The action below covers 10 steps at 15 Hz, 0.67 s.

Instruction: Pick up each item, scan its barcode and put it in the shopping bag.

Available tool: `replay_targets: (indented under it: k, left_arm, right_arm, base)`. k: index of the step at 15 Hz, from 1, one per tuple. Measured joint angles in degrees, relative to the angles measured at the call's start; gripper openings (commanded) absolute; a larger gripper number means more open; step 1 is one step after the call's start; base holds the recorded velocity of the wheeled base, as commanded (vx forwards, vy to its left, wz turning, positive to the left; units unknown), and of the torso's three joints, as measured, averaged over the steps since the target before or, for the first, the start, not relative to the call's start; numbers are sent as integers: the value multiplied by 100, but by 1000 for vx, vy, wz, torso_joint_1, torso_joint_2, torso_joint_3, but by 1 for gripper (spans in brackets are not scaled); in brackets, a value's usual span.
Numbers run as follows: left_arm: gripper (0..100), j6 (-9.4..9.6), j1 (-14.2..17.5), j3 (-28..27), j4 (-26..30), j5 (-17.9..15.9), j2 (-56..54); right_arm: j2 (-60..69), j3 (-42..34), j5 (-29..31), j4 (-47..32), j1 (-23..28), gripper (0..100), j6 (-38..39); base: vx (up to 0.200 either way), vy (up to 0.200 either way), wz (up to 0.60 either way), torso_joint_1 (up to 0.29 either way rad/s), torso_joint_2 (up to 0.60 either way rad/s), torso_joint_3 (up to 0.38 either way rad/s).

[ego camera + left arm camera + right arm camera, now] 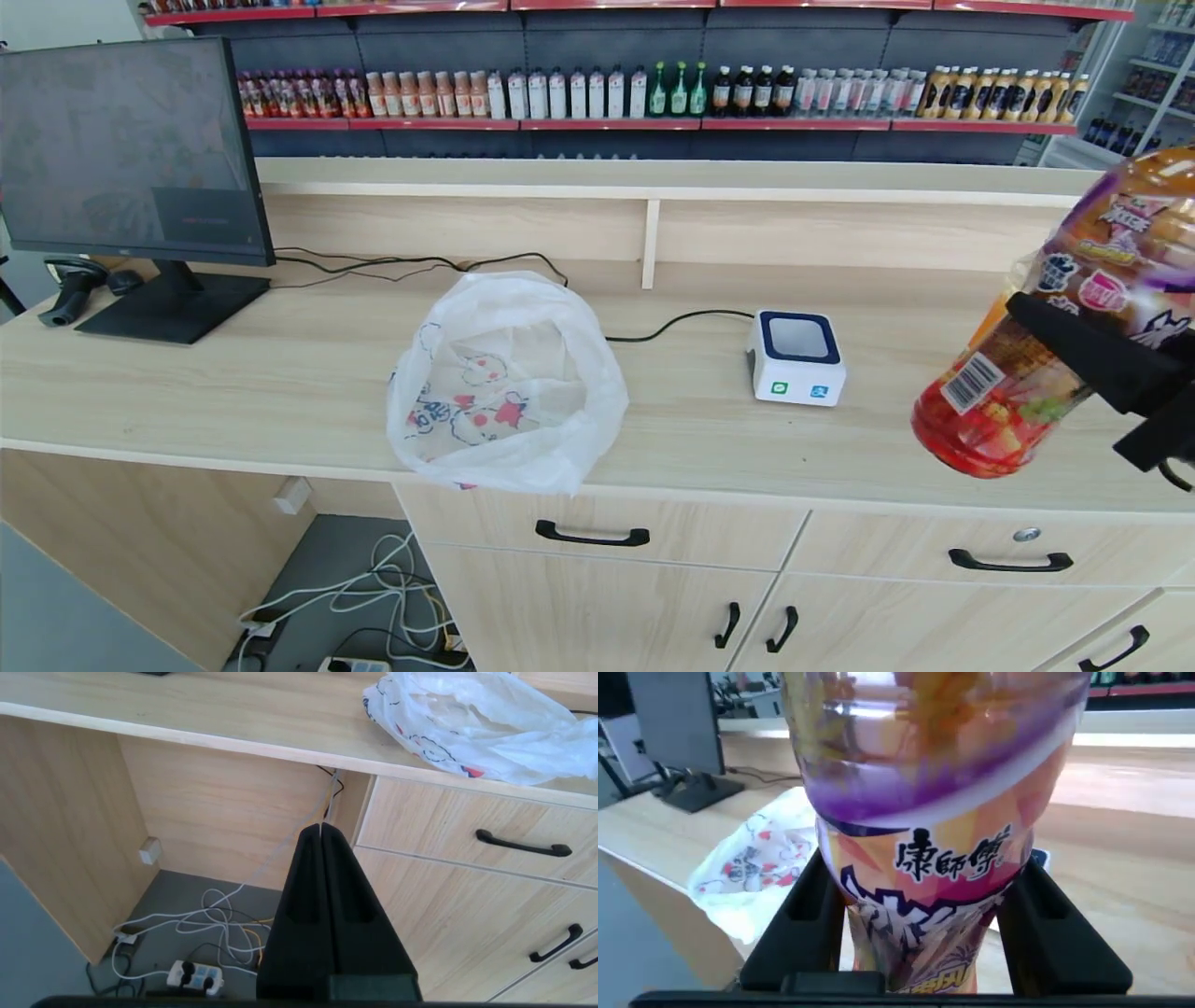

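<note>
My right gripper [1088, 350] is shut on a large drink bottle [1046, 327] with an orange and purple label, held tilted above the counter's right end, its barcode facing left toward the white scanner [796, 357]. In the right wrist view the bottle [934, 831] sits between the black fingers [799, 919]. The white plastic shopping bag [509, 378] lies open on the counter's middle, near the front edge. My left gripper [322, 845] is shut with nothing in it, in front of the counter, out of the head view.
A monitor [126, 159] on a stand sits at the counter's left end, with a handheld scanner [65, 294] beside it. Cables run along the back of the counter [280, 373]. Drawers [597, 537] lie below. Shelves of bottles [653, 93] stand behind.
</note>
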<state>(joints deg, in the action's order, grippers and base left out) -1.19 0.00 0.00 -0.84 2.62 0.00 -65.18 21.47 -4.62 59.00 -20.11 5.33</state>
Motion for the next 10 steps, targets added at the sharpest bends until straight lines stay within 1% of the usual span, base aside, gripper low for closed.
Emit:
replay_targets:
  k: [2,3,5,6,7,10]
  left_arm:
    - [0,0,0,0,-2,-2,0]
    - [0,-2,0,0,2,0,0]
    - [0,-2,0,0,0,-2,0]
    - [0,0,0,0,-2,0,0]
    - [0,-2,0,0,0,0,0]
    - [0,0,0,0,0,0,0]
  right_arm:
    - [286,-55,-63,-49,-141,0,762]
    - [358,-68,-271,-49,-179,0,1134]
    - [466,-99,-1057,-55,-212,0,1821]
    - [496,-102,-1317,-51,-216,0,2057]
    - [510,-102,-1456,-51,-226,0,2217]
    - [463,-41,-1708,-29,-490,0,2732]
  base:
    - [0,0,0,0,0,0]
    - [0,0,0,0,0,0]
    - [0,0,0,0,0,0]
    - [0,0,0,0,0,0]
    - [0,0,0,0,0,0]
    - [0,0,0,0,0,0]
